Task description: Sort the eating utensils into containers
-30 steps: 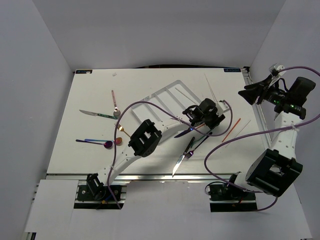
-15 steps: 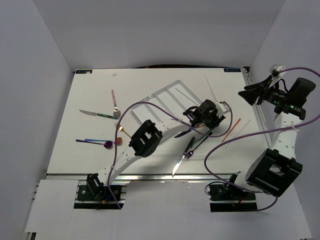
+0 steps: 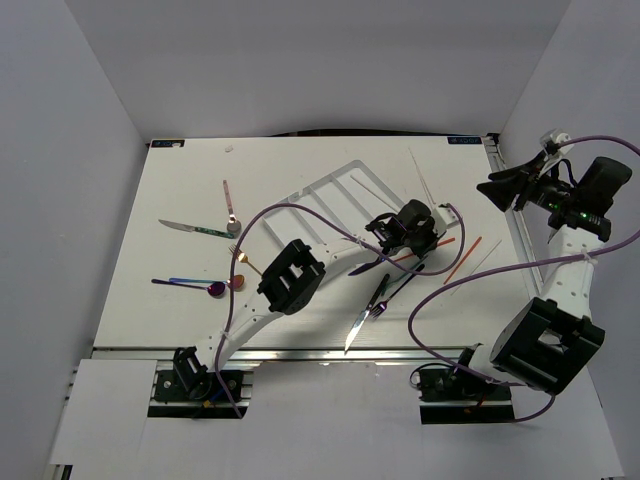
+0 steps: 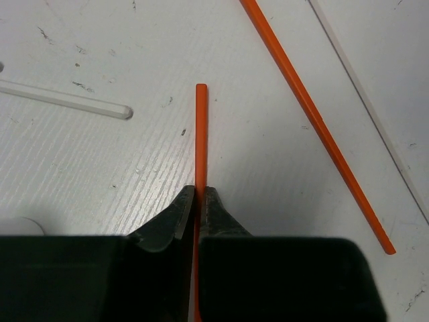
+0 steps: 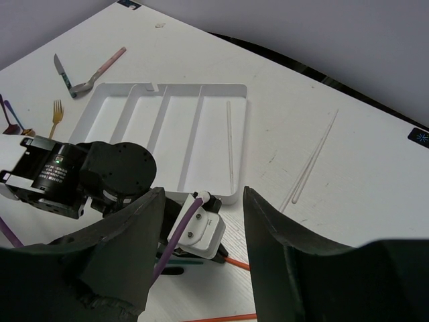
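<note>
The left end effector [image 4: 199, 201] pinches an orange chopstick [image 4: 201, 127], which juts out ahead of its tips, low over the table [image 4: 100, 168]. A second orange chopstick [image 4: 315, 121] lies apart to its right. The right end effector [image 5: 201, 194] hangs spread, with the white tray [image 5: 201, 85] beyond it.

Light: bright, even, overhead | Shadows: faint, soft-edged on white table [image 3: 180, 180] | Focus: top view crisp; right-wrist foreground blurred; left-wrist surface sharp
</note>
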